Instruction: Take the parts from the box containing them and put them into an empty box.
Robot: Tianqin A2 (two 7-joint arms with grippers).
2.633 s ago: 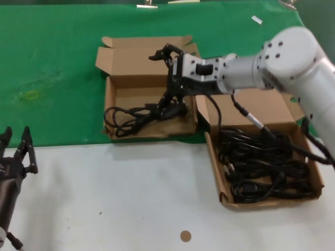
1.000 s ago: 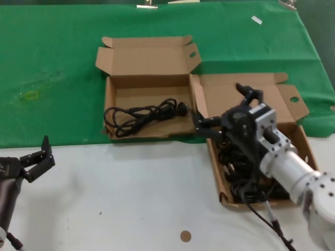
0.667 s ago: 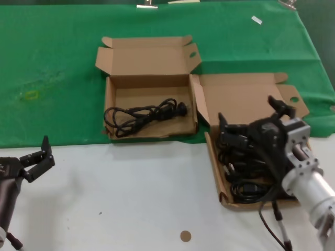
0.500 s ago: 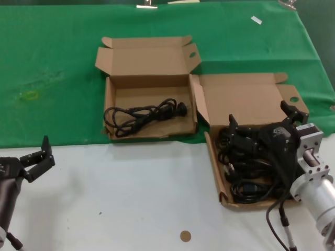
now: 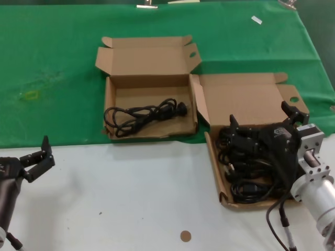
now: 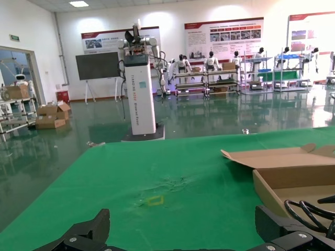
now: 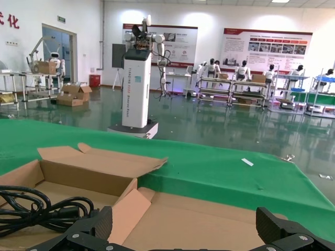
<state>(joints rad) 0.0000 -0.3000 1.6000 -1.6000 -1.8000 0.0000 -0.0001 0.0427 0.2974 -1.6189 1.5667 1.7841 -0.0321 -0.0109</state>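
I see a green cloth [image 5: 52,63] over the far half of a white table [image 5: 120,198]. A small brown disc [image 5: 185,236] lies on the white near edge. White tag [image 5: 256,20] on cloth, far right.

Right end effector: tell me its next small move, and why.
Probably keep it still. The right end effector hangs open and empty over the full box, while the other box holds one cord. The left end effector sits idle at the table's near left.
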